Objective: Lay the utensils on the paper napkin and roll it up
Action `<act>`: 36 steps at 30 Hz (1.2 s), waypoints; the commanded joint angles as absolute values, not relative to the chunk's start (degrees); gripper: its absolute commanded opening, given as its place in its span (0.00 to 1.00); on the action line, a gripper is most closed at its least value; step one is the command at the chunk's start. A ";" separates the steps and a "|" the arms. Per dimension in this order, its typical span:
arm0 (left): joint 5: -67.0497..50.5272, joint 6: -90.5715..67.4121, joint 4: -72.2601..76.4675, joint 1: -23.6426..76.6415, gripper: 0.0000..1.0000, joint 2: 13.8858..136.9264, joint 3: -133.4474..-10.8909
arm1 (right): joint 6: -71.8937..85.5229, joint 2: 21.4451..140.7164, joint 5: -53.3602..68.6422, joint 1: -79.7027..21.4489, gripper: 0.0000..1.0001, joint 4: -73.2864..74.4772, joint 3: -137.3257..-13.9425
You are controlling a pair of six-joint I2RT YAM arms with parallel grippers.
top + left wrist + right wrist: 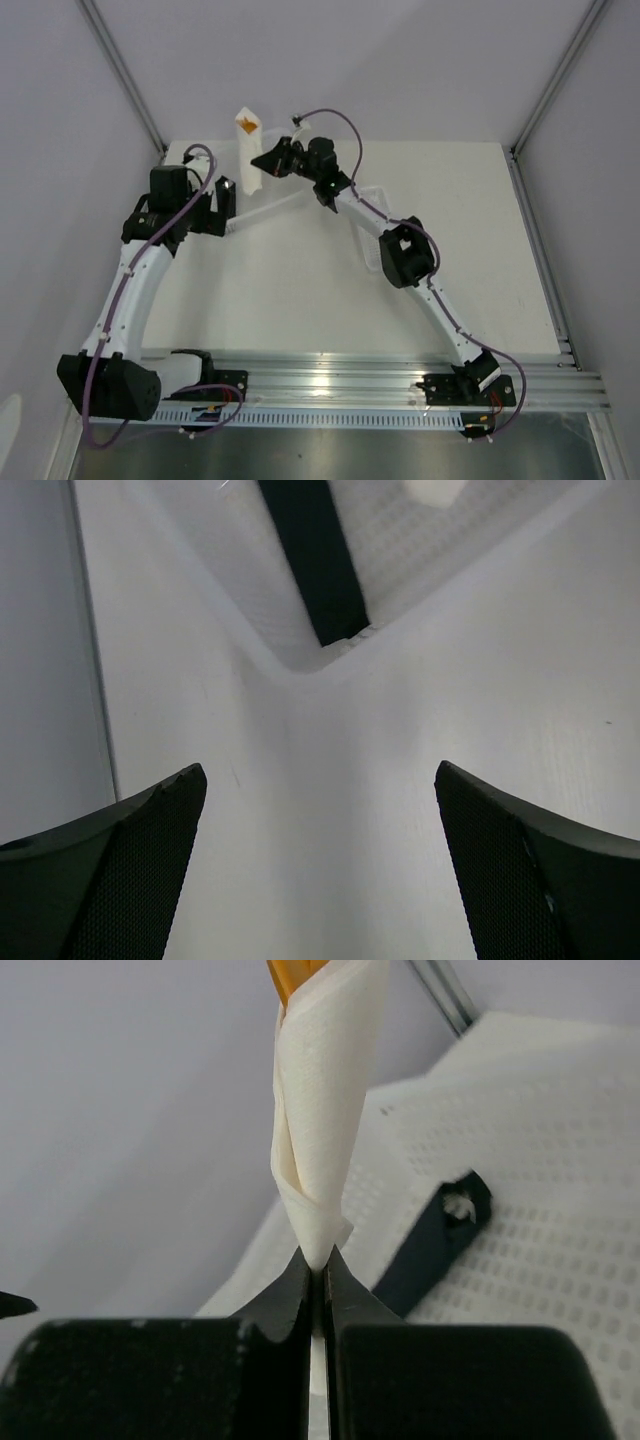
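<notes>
- Paper napkin (320, 1110), upper centre of the right wrist view: rolled into a narrow cone and held upright off the table, probably so the contents stay in.
- Utensils (295, 975): one orange tip shows at the roll's top; the rest is hidden.
- Right gripper (318, 1265): clamped around the roll's middle, which likely stops it unwinding.
- Left gripper (320, 772): spread and empty, below the slotted basket (420, 540) corner.

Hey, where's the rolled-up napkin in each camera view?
Top external: upper middle, rolled napkin standing in the right gripper.
Left wrist: not clearly in it.
Right wrist: centre, upright, pinched around its middle.
Shared landmark: black block, in all three views.
</notes>
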State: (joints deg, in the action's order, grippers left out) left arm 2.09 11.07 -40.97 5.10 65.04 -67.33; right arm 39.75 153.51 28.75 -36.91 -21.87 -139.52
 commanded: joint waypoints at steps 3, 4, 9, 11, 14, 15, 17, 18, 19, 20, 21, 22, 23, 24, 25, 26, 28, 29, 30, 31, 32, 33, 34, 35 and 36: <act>5.34 8.34 -36.40 -3.07 0.96 70.39 -70.76 | 39.92 160.22 21.63 -37.88 0.00 -24.17 -147.12; 6.14 8.78 -35.43 -3.16 0.96 71.18 -70.23 | 38.51 160.83 20.84 -38.23 0.00 -24.08 -147.56; 6.33 8.17 -31.29 -3.34 0.97 78.29 -69.78 | 36.91 163.74 18.28 -39.99 0.00 -22.06 -149.06; 6.24 7.39 -30.85 -3.78 0.97 81.11 -70.66 | 37.44 164.26 18.37 -40.08 0.00 -20.22 -148.98; 4.75 2.92 -31.81 -7.10 0.97 86.73 -75.22 | 40.07 164.62 17.23 -39.90 0.00 -16.53 -148.01; 4.75 2.20 -32.25 -7.55 0.96 88.23 -76.19 | 42.08 164.79 17.31 -39.82 0.00 -15.31 -147.83; 4.92 0.97 -32.69 -8.35 0.95 91.92 -78.83 | 43.15 164.88 17.05 -39.90 0.00 -12.93 -148.18; 4.92 0.71 -32.26 -8.35 0.95 92.80 -79.01 | 43.24 164.62 16.01 -40.08 0.00 -9.79 -148.36; 4.83 0.62 -31.82 -8.44 0.95 93.60 -79.27 | 43.94 164.36 15.47 -40.51 0.00 -8.19 -148.19; 4.49 0.53 -31.38 -8.44 0.95 94.82 -79.54 | 44.82 164.18 15.03 -40.52 0.00 -6.78 -148.18; 4.05 0.44 -30.85 -8.44 0.94 95.53 -79.63 | 45.69 164.01 15.03 -40.52 0.00 -4.59 -148.10; 3.35 0.27 -30.68 -8.44 0.92 96.23 -80.06 | 46.57 163.74 15.20 -40.43 0.00 -3.53 -148.18; 2.03 -1.30 -30.41 -8.35 0.91 97.72 -80.59 | 48.24 163.57 15.03 -40.43 0.00 -2.47 -148.10; 1.50 -1.67 -30.32 -8.35 0.90 98.52 -80.77 | 48.86 163.39 14.86 -40.43 0.00 -0.89 -148.10; 1.06 -1.93 -30.50 -8.35 0.88 99.57 -81.73 | 49.39 162.95 14.85 -40.43 0.00 -0.27 -148.10; 0.45 -2.28 -30.85 -8.35 0.86 101.41 -82.87 | 50.79 162.95 14.77 -40.43 0.00 2.17 -148.10; -0.95 -2.72 -32.16 -8.35 0.83 102.91 -84.28 | 53.07 162.43 15.11 -40.26 0.00 3.86 -148.10; -1.92 -3.07 -32.52 -8.35 0.83 103.53 -84.81 | 55.35 162.33 15.29 -40.17 0.00 4.74 -148.10; -2.28 -3.16 -32.52 -8.35 0.81 103.62 -84.81 | 56.24 162.07 15.64 -40.08 0.00 6.83 -148.01; -2.72 -3.43 -32.35 -8.35 0.80 103.45 -84.99 | 56.95 161.55 16.86 -39.99 0.00 7.46 -147.75; -3.25 -3.69 -32.52 -8.35 0.79 103.27 -84.73 | 58.00 161.19 16.96 -39.99 0.00 9.56 -147.48; -3.51 -3.87 -32.43 -8.26 0.77 102.92 -84.12 | 58.79 160.76 16.88 -40.08 0.00 9.84 -146.70; -3.95 -4.39 -32.61 -8.26 0.76 102.75 -83.76 | 59.58 160.06 17.14 -40.08 0.00 8.97 -145.47; -5.00 -4.66 -32.78 -8.26 0.72 102.74 -83.41 | 61.59 159.09 17.49 -39.99 0.00 7.49 -144.15; -5.62 -4.83 -32.70 -8.26 0.70 102.66 -83.23 | 62.57 159.08 17.66 -39.90 0.00 7.30 -144.49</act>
